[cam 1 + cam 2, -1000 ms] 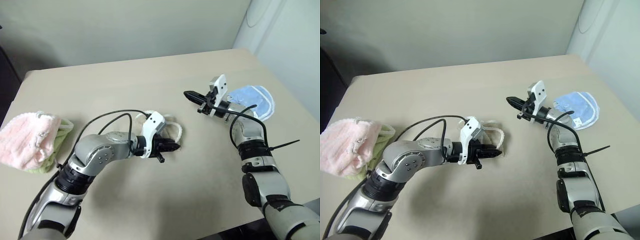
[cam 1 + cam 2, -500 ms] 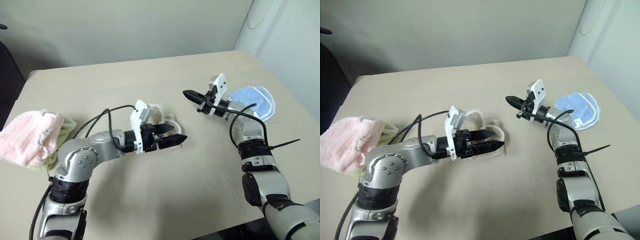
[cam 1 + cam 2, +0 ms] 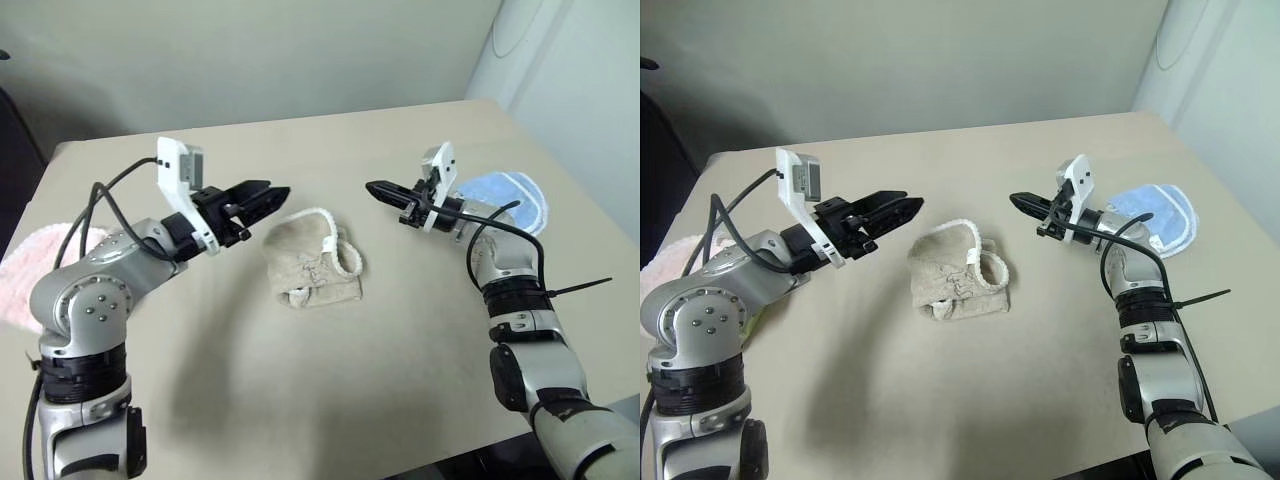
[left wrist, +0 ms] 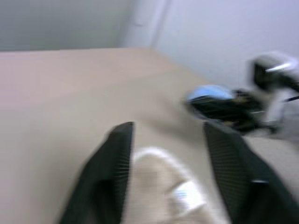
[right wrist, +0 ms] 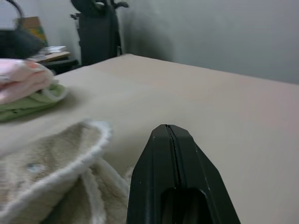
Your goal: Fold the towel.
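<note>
Clearly, from the head views, the towel point(image 3: 311, 262) lies bunched in a folded lump mid-counter point(image 3: 400, 380), apparently let go: the left pincer point(image 3: 262, 200) hangs above its left edge, jaws parted, empty. The right pincer point(image 3: 378, 190) hovers to the towel's right, pressed shut, holding nothing.

Left wrist view: towel point(image 4: 163, 196) below and between the fingers point(image 4: 114, 163).

Right wrist view: towel point(image 5: 51, 172) beside the closed tip.

table point(image 3: 300, 400): beige, matte | wall point(image 3: 250, 50): pale grey-green | far side: dark chair point(image 5: 98, 28)
</note>
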Controlling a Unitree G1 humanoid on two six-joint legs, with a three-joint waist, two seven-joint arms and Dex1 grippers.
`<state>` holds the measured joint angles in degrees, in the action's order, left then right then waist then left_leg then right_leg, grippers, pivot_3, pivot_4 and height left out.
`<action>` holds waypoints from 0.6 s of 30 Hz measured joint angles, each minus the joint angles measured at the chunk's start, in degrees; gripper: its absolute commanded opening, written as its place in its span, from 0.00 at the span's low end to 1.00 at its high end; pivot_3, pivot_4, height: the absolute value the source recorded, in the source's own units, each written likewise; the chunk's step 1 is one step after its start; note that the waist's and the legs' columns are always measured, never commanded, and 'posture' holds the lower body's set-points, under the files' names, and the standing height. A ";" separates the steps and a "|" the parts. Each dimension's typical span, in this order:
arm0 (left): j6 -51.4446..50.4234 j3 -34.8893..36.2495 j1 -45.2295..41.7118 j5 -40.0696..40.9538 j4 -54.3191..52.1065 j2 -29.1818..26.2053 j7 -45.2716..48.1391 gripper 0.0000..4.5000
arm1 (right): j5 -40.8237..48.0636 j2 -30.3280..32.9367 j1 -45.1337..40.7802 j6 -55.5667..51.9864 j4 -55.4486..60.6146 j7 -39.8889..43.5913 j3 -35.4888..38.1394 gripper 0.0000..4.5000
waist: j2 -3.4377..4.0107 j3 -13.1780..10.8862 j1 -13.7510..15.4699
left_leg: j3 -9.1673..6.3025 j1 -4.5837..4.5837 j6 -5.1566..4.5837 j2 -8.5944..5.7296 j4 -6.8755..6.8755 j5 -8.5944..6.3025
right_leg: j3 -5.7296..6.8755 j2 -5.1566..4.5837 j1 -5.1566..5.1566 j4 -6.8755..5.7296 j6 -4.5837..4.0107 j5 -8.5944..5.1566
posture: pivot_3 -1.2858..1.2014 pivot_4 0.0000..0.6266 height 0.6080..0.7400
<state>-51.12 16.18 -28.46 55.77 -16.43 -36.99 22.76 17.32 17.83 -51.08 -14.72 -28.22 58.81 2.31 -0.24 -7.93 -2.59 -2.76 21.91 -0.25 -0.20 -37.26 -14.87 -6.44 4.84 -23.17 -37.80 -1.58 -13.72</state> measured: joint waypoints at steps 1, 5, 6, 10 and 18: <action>0.57 -0.44 0.66 -0.62 -0.03 0.09 1.08 0.22 | 0.49 -0.04 0.42 -1.10 1.65 0.44 -0.51 0.00 | 0.00 0.00 -0.02 | 0.01 0.00 0.00 0.00 0.02 0.00 | 0.00 0.00 0.00 0.01 0.00 0.00 | 0.52 0.24 1.00; 2.16 -4.21 3.41 -3.88 -1.78 -0.74 5.71 0.00 | 2.10 -0.45 2.99 -5.70 8.72 1.62 -2.70 0.00 | -0.01 0.01 0.05 | -0.01 0.00 0.00 0.00 -0.01 0.00 | 0.01 0.00 0.02 0.02 0.00 0.00 | 0.52 0.24 1.00; 2.38 -5.79 4.01 -4.91 -1.96 -0.81 6.68 0.00 | 2.62 -0.62 3.75 -6.95 10.38 1.82 -3.34 0.00 | -0.01 0.01 0.06 | -0.01 0.00 0.00 0.00 -0.03 0.00 | 0.01 0.00 0.02 0.02 0.00 0.00 | 0.52 0.24 1.00; 3.87 -12.10 5.59 -11.16 -1.43 -0.86 9.13 0.00 | 2.91 -1.26 7.55 -10.22 14.59 1.94 -7.18 0.00 | -0.09 0.05 0.05 | -0.02 -0.02 -0.01 0.00 -0.07 0.00 | 0.01 0.00 0.05 -0.03 0.00 0.00 | 0.52 0.24 1.00; 10.72 -21.53 7.45 -24.91 10.22 2.48 11.71 0.00 | -5.12 -5.91 9.33 -3.99 -2.96 -1.36 -14.06 0.00 | -0.10 0.07 0.16 | -0.02 -0.01 -0.06 0.00 -0.07 -0.04 | 0.01 -0.03 0.01 -0.12 0.00 0.01 | 0.52 0.24 1.00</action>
<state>-40.40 -5.35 -21.01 30.86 -6.21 -34.51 34.47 12.21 11.93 -41.74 -18.71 -31.18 57.45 -11.75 -0.35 -7.86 -2.43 -2.78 21.90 -0.32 -0.20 -37.33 -14.90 -6.43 4.81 -23.16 -37.92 -1.58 -13.71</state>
